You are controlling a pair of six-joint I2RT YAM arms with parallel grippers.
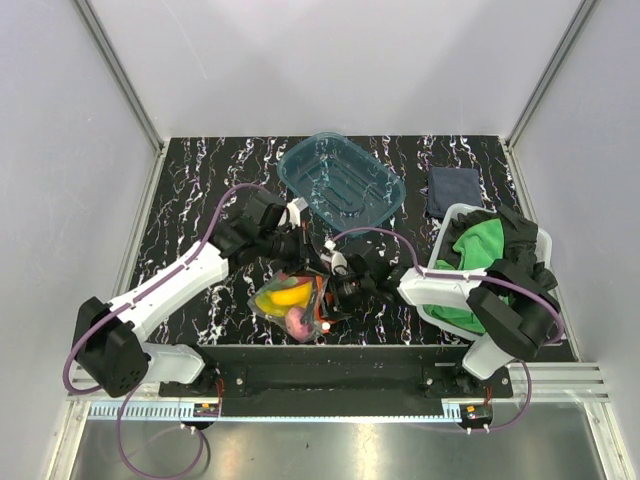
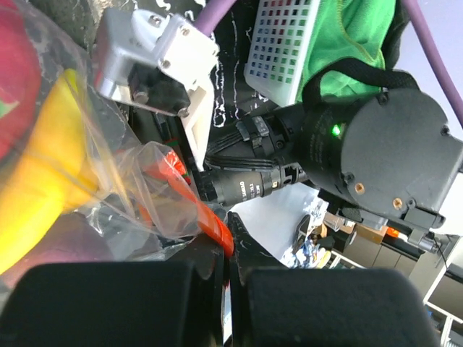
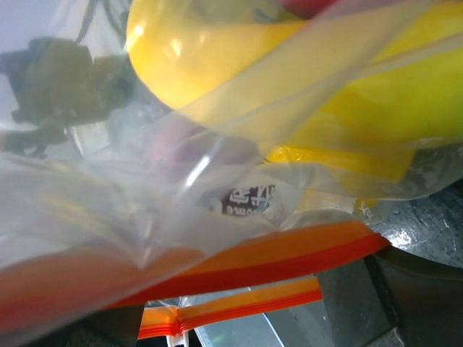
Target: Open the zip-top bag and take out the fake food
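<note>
By the table's (image 1: pixel 200 180) near edge, mid-width, top view: zip-top bag (image 1: pixel 292 308), clear limp film, probably light and slippery, bulging with fake food (image 1: pixel 284 297); right gripper (image 1: pixel 342 287) at its right side. Left wrist view: left gripper (image 2: pixel 226 278) pinched together on the red-orange zip strip (image 2: pixel 206 217), likely the stiffest purchase. Right wrist view: crinkled film over the yellow banana (image 3: pixel 289 79); the right jaws stand apart.
</note>
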